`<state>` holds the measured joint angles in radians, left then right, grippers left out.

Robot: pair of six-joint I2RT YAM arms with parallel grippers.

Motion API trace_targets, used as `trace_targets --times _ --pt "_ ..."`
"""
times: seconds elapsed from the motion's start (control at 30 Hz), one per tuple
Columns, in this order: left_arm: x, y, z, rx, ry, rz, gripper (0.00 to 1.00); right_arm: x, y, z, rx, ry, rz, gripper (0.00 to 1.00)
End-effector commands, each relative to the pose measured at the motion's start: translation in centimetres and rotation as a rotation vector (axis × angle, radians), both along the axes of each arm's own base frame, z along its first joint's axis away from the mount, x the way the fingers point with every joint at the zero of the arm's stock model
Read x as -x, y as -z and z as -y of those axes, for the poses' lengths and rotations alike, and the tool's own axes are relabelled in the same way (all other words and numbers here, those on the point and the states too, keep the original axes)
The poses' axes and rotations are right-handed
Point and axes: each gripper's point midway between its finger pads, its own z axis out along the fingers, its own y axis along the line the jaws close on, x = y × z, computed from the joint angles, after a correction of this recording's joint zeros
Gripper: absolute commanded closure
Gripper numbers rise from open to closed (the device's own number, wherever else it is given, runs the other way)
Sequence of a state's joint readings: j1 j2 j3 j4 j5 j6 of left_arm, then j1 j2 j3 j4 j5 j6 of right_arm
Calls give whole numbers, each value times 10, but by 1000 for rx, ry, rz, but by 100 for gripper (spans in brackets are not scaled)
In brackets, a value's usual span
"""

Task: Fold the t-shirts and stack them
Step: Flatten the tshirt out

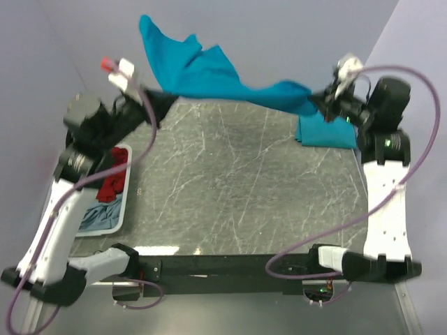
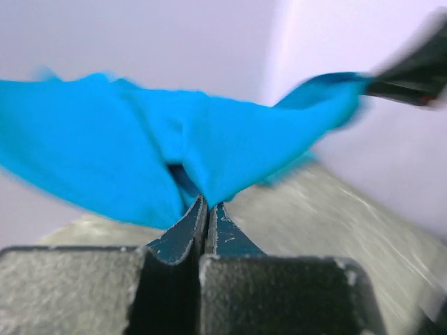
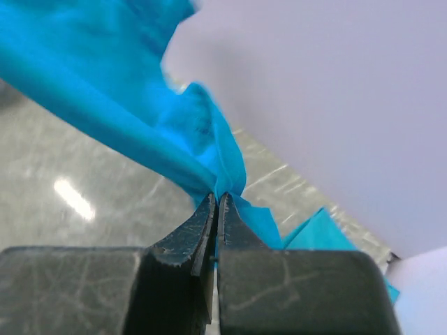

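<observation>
The teal t-shirt [image 1: 209, 77] hung stretched in the air across the far edge, barring passage there. Nearer, the marble tabletop [image 1: 237, 181] lay open between the basket [image 1: 126, 199] at left and the folded teal shirt [image 1: 325, 132] at far right.

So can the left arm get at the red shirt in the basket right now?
Probably not yet: the left gripper is shut on the teal shirt, stretched to the right gripper. The red shirt itself lies on top in the basket.

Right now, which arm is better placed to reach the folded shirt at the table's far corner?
Right, probably. The right gripper, shut on the stretched shirt, hovers beside the folded shirt; the left gripper holds the other end, across the table.
</observation>
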<state>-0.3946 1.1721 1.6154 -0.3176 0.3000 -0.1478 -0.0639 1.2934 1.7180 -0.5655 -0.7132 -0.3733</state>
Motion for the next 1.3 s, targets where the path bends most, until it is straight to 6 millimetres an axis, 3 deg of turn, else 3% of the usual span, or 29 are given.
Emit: trace_targets --times 0.0,0.03,0.07,0.1,0.13,0.17,0.2,0.23,0.3,0.33,0.37,0.43,0.6,0.63,0.67,0.7,0.73,0.77,0.8,0.83,0.9,1.03,1.1,1.27 --pt "33 76 42 -49 287 -136 99 18 94 -8 64 -131 -124 100" --pt "50 115 52 -48 353 -223 100 24 116 -3 87 -128 -152 100" --pt "59 136 59 -42 391 -272 99 35 128 0 140 -141 -132 100" --pt "70 154 65 -37 437 -310 91 49 177 2 154 -150 -235 97" --pt "95 200 75 -64 523 -422 77 58 198 7 189 -150 -265 81" --pt "105 220 75 -79 537 -481 50 68 215 16 247 -121 -287 73" --pt "115 239 76 -95 555 -530 43 82 252 23 295 -123 -363 66" --pt "135 263 72 -118 588 -591 38 88 266 30 317 -100 -392 56" --pt "146 275 64 -118 575 -617 28 96 287 54 340 -18 -422 46" --pt "151 267 58 -107 553 -587 23 99 291 60 334 -2 -431 42" --pt "141 266 52 -106 481 -566 15 100 292 64 329 8 -435 40" --pt "131 258 46 -117 413 -531 9 105 294 57 301 -34 -466 39" --pt "78 262 55 -139 264 -559 10 97 296 22 158 -189 -602 39" --pt "62 281 59 -162 229 -618 10 92 298 19 148 -185 -624 39" --pt "49 285 62 -167 207 -621 11 86 307 16 101 -151 -705 39" --pt "34 293 63 -181 170 -641 11 70 304 17 103 -122 -687 39" --pt "8 305 66 -198 131 -688 12 62 307 18 118 -90 -709 39" --pt "-8 312 67 -208 109 -711 17 55 317 18 97 -66 -767 39" --pt "-34 320 71 -220 100 -760 20 44 312 14 113 -70 -758 39" --pt "-46 323 74 -232 108 -770 23 40 314 14 120 -71 -773 40" --pt "-77 334 82 -257 101 -808 24 30 321 8 149 -97 -815 40" --pt "-109 359 92 -388 136 -804 21 17 352 -8 285 -112 -874 40" --pt "-121 379 95 -429 134 -829 21 7 355 -8 326 -96 -876 40" --pt "-133 419 96 -515 100 -859 22 -1 371 -15 364 -108 -921 40"
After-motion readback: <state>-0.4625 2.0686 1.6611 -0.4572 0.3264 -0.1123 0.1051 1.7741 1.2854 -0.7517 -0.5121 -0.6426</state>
